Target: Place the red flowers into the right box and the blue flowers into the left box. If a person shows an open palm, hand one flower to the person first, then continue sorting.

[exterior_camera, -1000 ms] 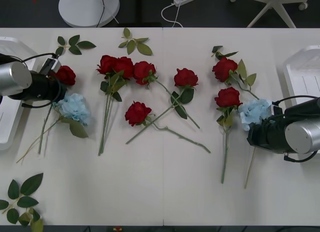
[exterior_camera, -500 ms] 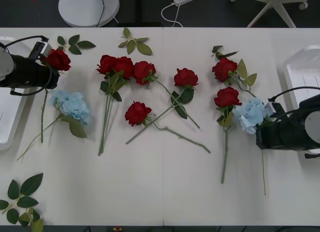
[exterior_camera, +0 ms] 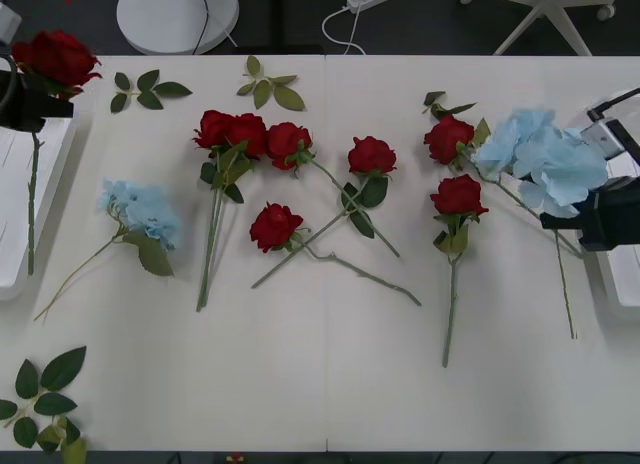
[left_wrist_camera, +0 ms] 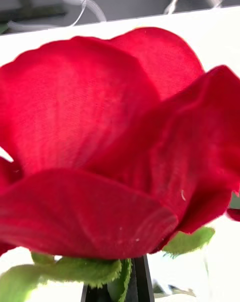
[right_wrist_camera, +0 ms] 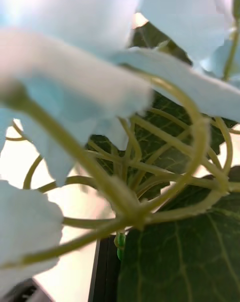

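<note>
left gripper is seen at the table's far left edge, over the left box, pinched on a red rose just under the bloom; its stem hangs down across the box rim. in the left wrist view the rose bloom sits right above the closed black fingers. right gripper is at the table's right edge, over the inner rim of the right box, clamped on the stalk of a blue flower cluster; the thin stem trails down onto the table. in the right wrist view the blue petals and a green leaf are seen close up, with the stalk pinched between the dark fingers.

a second blue flower lies on the table left of centre, close beside the left box. a bunch of three red roses lies at centre-left, a single rose below it, another at centre with stems crossing. two more roses lie right of centre, just beside the held blue cluster. loose leaf sprigs lie near the far edge and one at the near left corner.

open table is left along the near edge and between the centre roses and the right pair. no readable labels or writing are seen.
</note>
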